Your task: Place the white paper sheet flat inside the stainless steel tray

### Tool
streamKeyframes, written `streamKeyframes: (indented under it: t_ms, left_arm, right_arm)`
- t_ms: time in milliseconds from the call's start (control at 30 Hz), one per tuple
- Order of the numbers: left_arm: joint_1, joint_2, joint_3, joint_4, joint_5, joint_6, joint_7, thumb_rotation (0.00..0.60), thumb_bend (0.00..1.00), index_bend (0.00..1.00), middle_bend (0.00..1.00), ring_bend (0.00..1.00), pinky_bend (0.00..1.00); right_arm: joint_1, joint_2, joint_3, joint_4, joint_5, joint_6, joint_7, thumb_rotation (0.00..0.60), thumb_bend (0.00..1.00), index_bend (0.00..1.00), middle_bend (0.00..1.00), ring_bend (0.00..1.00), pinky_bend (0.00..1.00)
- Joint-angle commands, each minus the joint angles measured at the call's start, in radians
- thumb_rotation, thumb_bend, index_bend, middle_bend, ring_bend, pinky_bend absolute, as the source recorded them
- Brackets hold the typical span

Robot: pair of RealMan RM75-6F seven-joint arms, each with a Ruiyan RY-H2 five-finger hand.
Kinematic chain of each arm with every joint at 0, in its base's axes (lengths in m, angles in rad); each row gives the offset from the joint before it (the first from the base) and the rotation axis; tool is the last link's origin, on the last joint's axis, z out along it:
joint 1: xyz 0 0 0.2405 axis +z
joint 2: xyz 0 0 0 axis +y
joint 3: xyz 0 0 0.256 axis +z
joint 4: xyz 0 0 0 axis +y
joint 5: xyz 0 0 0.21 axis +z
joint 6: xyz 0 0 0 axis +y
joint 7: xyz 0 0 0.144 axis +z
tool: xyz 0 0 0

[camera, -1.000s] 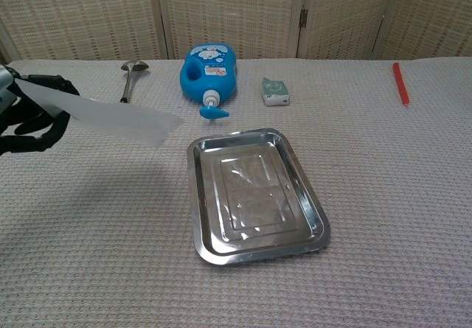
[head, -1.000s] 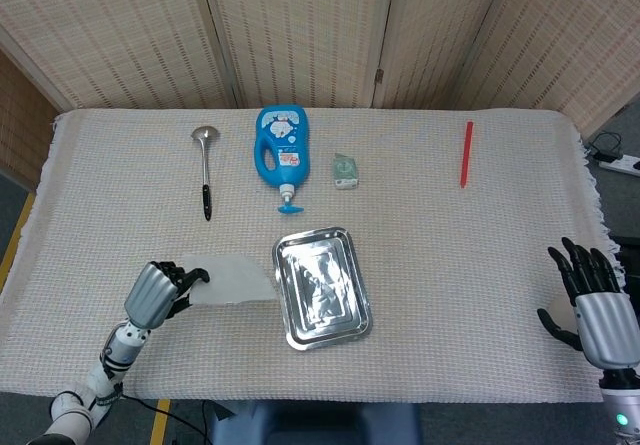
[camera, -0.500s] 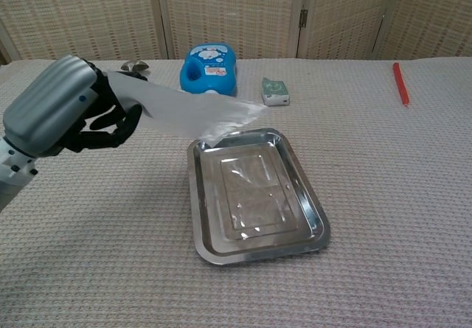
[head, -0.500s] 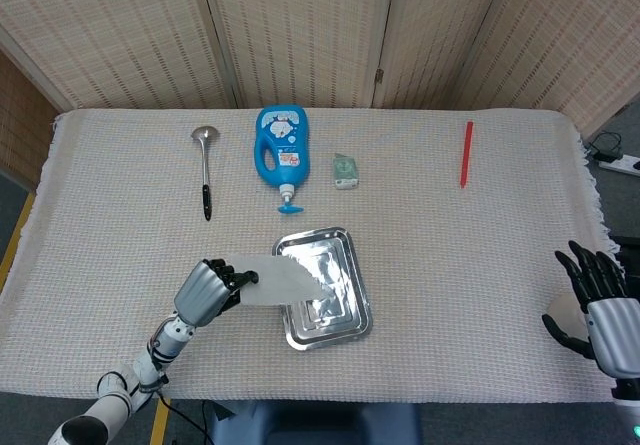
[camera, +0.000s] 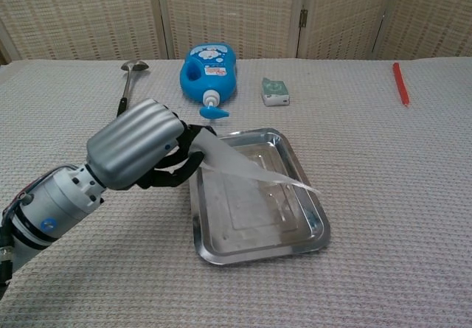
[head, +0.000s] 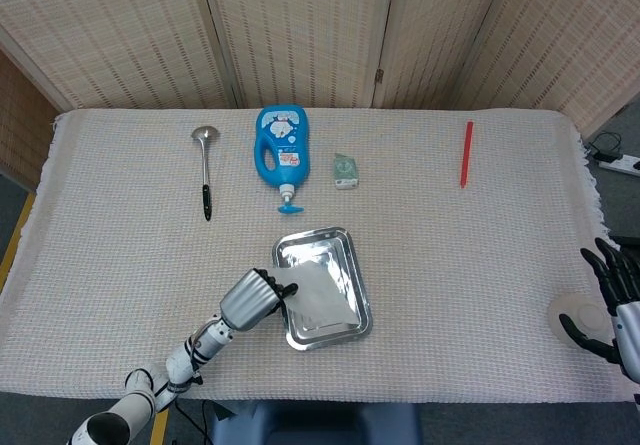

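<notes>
Left hand: the silver-backed left hand [camera: 144,151] with black fingers sits at the left rim of the tray, fingers curled, pinching one edge of the sheet; its forearm runs back toward the table's near-left edge.
Paper: the thin white paper sheet [camera: 247,167] slopes from the hand down over the tray, its far tip low near the tray's right rim; whether it touches the tray floor cannot be told.
Tray: the rectangular stainless steel tray [head: 358,298] lies in the near-middle of the cloth-covered table [head: 480,265], angled slightly.
Right hand: the right hand [head: 618,295] with black fingers spread holds nothing, at the table's near-right edge, well apart from the tray.
Far side: a blue detergent bottle [head: 280,150] with its spout pointing at the tray, a metal ladle with black handle [head: 205,170] to its left, a small green-and-white packet [head: 345,170] to its right, a red stick [head: 466,153] toward the far-right corner.
Open room: bare cloth lies between tray and right hand, and along the left side of the table.
</notes>
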Motion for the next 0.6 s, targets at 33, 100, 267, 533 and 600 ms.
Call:
streamKeyframes:
  t_ms: [33, 100, 267, 533, 600]
  left_arm:
    - [-0.002, -0.005, 0.01, -0.014, 0.005, -0.034, 0.031, 0.6, 0.66, 0.57, 1.0, 1.0, 1.0]
    - [-0.002, -0.001, 0.015, -0.031, 0.008, -0.044, 0.034, 0.6, 0.66, 0.55, 1.0, 1.0, 1.0]
    - [-0.001, 0.022, 0.008, -0.086, -0.005, -0.099, 0.097, 0.6, 0.56, 0.5, 1.0, 1.0, 1.0]
    - [0.008, 0.089, -0.012, -0.226, -0.035, -0.188, 0.226, 0.6, 0.41, 0.41, 1.0, 1.0, 1.0]
    - [0.009, 0.102, -0.019, -0.258, -0.043, -0.205, 0.254, 0.6, 0.37, 0.39, 1.0, 1.0, 1.0]
  right_arm:
    - [-0.003, 0.003, 0.001, -0.001, -0.002, 0.005, 0.004, 0.6, 0.32, 0.0, 0.0, 0.0, 0.0]
    - [-0.006, 0.004, 0.002, -0.001, -0.003, 0.01, 0.007, 0.6, 0.32, 0.0, 0.0, 0.0, 0.0]
    - [-0.008, 0.004, 0.0, -0.001, -0.006, 0.012, 0.009, 0.6, 0.32, 0.0, 0.0, 0.0, 0.0]
    - [-0.007, 0.0, 0.001, -0.004, -0.011, 0.009, -0.001, 0.6, 0.32, 0.0, 0.0, 0.0, 0.0]
    - [-0.006, -0.002, 0.0, -0.006, -0.012, 0.007, -0.005, 0.6, 0.32, 0.0, 0.0, 0.0, 0.0]
